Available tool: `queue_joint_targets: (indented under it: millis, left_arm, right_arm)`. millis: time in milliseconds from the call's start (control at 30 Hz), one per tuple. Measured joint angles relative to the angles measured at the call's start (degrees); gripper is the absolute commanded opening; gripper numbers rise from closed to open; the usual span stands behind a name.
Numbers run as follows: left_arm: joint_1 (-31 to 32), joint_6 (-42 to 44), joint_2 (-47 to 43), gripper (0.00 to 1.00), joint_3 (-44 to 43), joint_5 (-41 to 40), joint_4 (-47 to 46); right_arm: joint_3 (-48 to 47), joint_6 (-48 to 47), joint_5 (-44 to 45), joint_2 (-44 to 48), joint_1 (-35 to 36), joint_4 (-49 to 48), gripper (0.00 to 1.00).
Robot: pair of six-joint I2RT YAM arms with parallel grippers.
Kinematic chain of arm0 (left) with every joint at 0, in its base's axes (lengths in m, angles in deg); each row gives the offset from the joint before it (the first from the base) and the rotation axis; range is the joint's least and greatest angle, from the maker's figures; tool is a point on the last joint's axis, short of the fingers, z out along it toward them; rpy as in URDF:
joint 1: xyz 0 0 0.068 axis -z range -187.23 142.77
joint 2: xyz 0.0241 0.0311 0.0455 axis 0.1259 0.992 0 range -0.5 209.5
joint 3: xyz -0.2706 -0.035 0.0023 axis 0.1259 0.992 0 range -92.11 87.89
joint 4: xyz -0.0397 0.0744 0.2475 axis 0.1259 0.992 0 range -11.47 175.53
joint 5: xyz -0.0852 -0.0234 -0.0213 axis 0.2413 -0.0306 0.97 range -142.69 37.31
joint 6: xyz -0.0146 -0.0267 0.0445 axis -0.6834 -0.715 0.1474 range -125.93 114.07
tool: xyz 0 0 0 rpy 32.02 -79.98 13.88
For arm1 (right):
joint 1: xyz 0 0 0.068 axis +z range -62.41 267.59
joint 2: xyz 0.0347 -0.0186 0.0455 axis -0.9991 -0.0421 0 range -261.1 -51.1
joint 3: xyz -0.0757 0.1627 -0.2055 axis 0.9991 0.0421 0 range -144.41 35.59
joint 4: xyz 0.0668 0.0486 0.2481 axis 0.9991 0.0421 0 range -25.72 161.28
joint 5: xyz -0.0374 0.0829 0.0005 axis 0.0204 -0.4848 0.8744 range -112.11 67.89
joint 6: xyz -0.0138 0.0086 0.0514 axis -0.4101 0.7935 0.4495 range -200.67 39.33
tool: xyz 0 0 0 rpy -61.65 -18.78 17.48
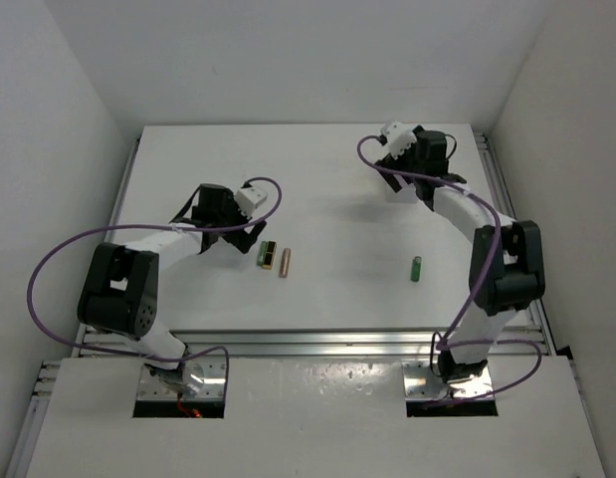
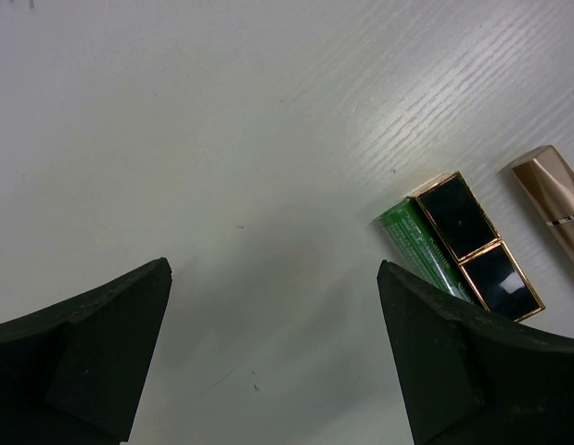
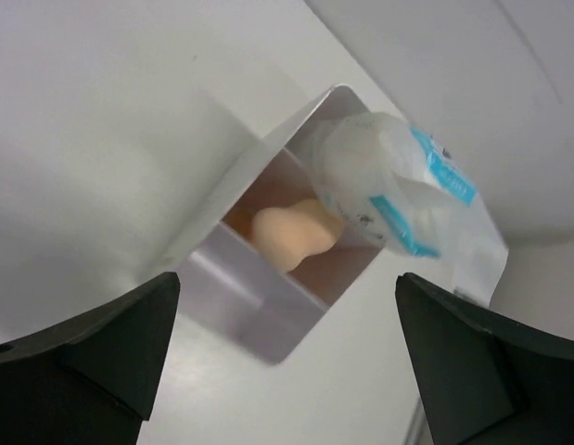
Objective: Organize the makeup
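The dark green-yellow stick [image 1: 267,255] and the rose-gold lipstick tube [image 1: 285,261] lie side by side left of the table's middle. They also show in the left wrist view: stick [image 2: 463,243], lipstick [image 2: 557,199]. My left gripper [image 2: 273,348] is open and empty just left of them. The small green tube [image 1: 416,269] lies at the right. My right gripper [image 3: 287,357] is open and empty over the white tray [image 3: 259,315], which holds a peach sponge [image 3: 291,234] and the white-blue packet [image 3: 398,190]. The tray is hidden under the right wrist in the top view.
White walls enclose the table on three sides. A metal rail [image 1: 357,344] runs along the near edge. Purple cables [image 1: 49,269] loop from both arms.
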Motion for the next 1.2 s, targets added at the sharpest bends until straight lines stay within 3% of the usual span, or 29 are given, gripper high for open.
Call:
queue_joint_targets:
  millis: [300, 500, 667, 800, 1000, 1133, 1200]
  left_arm:
    - [0.0, 0.1, -0.7, 1.0, 2.6, 1.4, -0.8]
    - [0.0, 0.3, -3.0, 1.0, 5.9, 2.5, -1.7]
    - [0.0, 0.4, -4.4, 1.0, 7.4, 3.1, -2.1]
    - [0.0, 0.4, -5.2, 1.0, 8.2, 3.2, -2.2]
    - [0.0, 0.4, -5.9, 1.0, 8.3, 3.0, -2.3]
    - [0.0, 0.4, -6.3, 1.0, 8.3, 2.7, -3.0]
    - [0.0, 0.4, -6.3, 1.0, 8.3, 2.6, -3.1]
  right_arm:
    - [3.9, 34.2, 19.7, 13.0, 3.7, 26.8, 0.95]
    - [14.8, 47.0, 26.0, 13.1, -0.4, 41.8, 0.95]
    - [23.8, 50.7, 24.8, 14.4, -8.8, 42.5, 0.93]
    - [25.6, 49.9, 22.1, 14.4, -13.1, 39.2, 0.76]
    - [25.6, 47.3, 17.6, 13.0, -16.8, 33.9, 0.58]
    - [24.9, 47.7, 13.1, 11.9, -20.8, 31.9, 0.39]
    - [24.3, 47.9, 11.9, 11.2, -21.7, 31.8, 0.37]
